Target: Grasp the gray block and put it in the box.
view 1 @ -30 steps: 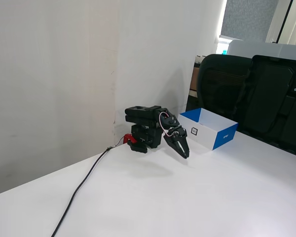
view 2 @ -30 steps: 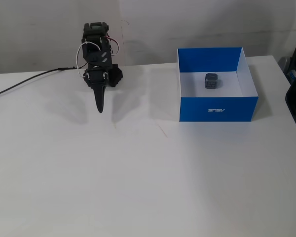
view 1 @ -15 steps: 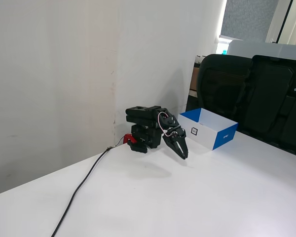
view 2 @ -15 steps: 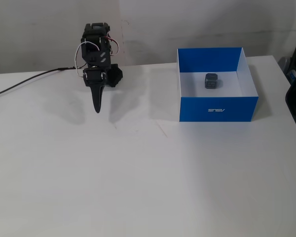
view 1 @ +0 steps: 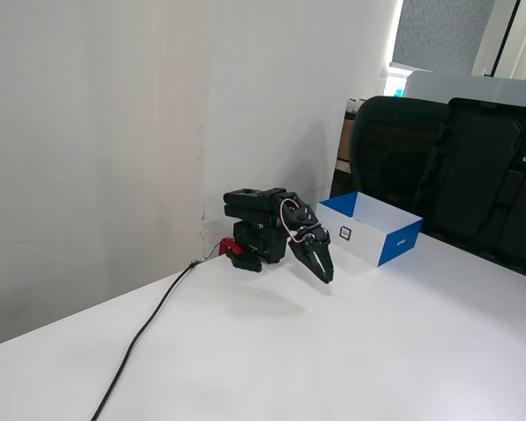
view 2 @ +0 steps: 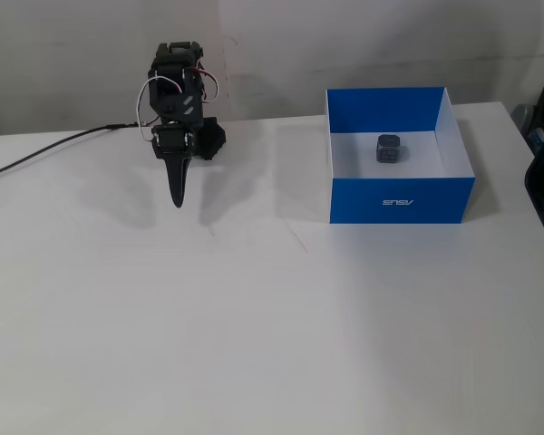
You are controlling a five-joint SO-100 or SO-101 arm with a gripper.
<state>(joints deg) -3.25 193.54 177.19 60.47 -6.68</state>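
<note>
Fixed views, two angles of one moment. From the front-on angle, the gray block [view 2: 387, 149] lies on the white floor of the box [view 2: 401, 198], toward the 12 o'clock wall and roughly centred between the side walls, touching neither. The arm is folded low over its base at the 10 o'clock part of the worktop [view 2: 254, 344], with the gripper [view 2: 176, 198] pointing down toward 6 o'clock; its fingers look pressed together into a single dark taper, with nothing between them. The gripper hangs well apart from the box, which stands at about 3 o'clock from it. From the side angle, the gripper [view 1: 324, 275] hangs just above the worktop [view 1: 351, 360] with its shadow below, and the box [view 1: 368, 239] shows its white wall with the small square label; the block is hidden behind that wall here. A black cable [view 1: 145, 333] runs from the base toward the near edge. Judged from this layout, the placing step is already done and the arm is at or near a rest pose. The next move calls for little: at most settling the arm, with no regrasp needed while the block sits inside the box.
</note>
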